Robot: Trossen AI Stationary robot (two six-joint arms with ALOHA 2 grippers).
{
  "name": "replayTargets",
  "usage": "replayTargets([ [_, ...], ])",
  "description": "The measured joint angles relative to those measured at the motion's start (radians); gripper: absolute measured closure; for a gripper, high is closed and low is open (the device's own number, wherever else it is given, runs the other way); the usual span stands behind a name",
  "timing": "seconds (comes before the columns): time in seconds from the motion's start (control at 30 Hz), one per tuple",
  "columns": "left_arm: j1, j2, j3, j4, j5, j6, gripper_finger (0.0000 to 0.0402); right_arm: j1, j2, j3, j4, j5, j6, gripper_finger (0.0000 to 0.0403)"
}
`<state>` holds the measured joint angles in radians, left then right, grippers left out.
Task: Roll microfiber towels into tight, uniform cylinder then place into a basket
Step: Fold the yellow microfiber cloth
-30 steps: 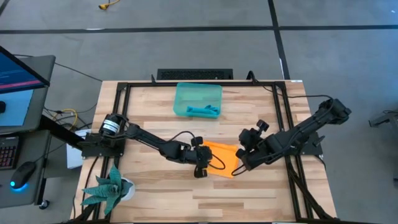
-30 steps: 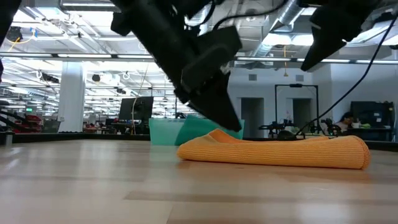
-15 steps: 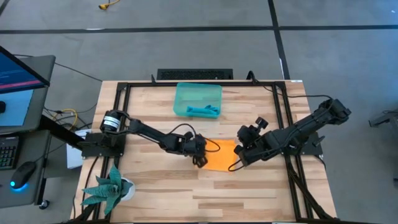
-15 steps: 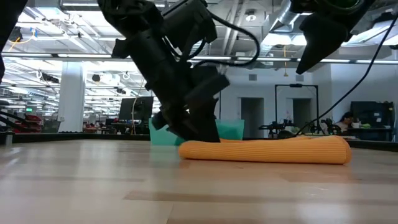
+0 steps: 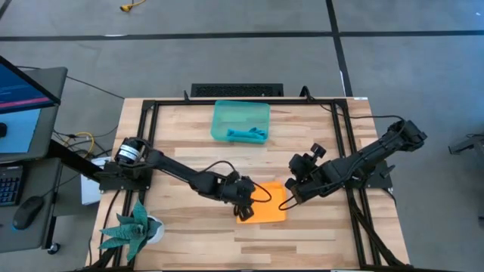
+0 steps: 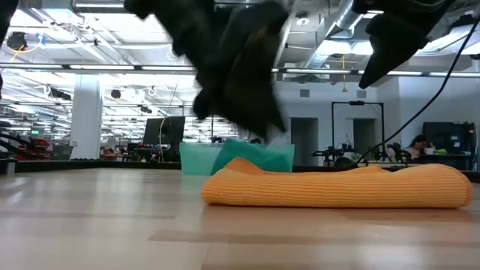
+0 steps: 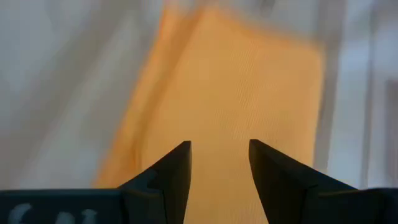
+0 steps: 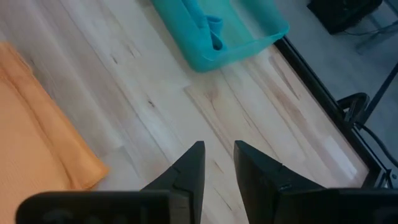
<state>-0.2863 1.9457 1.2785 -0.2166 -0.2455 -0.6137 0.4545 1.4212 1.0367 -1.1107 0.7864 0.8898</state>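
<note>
Orange-yellow towel (image 5: pixel 263 212) lies folded flat on the wooden worktop (image 5: pixel 189 234), near its middle. The left gripper (image 5: pixel 243 205) hangs over the cloth's left edge — its jaws parted a little, nothing between them, the orange weave directly ahead. The right gripper (image 5: pixel 293 194) sits just beside the towel's right corner, jaws narrowly apart and empty, over bare wood. Farther back stands the teal basket (image 5: pixel 240 121) — the blue towel (image 5: pixel 247 135) already inside it.
</note>
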Motion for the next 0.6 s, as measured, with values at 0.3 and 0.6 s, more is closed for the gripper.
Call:
replayTargets([
  [0.3, 0.004, 0.006, -0.007, 0.132, 0.010, 0.311, 0.0248, -0.014, 0.000, 0.000, 0.022, 0.000, -0.002, 0.0295],
  [0.6, 0.060, 0.184, 0.018, 0.302, 0.146, 0.368, 0.0248, -0.033, 0.000, -0.001, 0.044, -0.001, -0.011, 0.0295],
])
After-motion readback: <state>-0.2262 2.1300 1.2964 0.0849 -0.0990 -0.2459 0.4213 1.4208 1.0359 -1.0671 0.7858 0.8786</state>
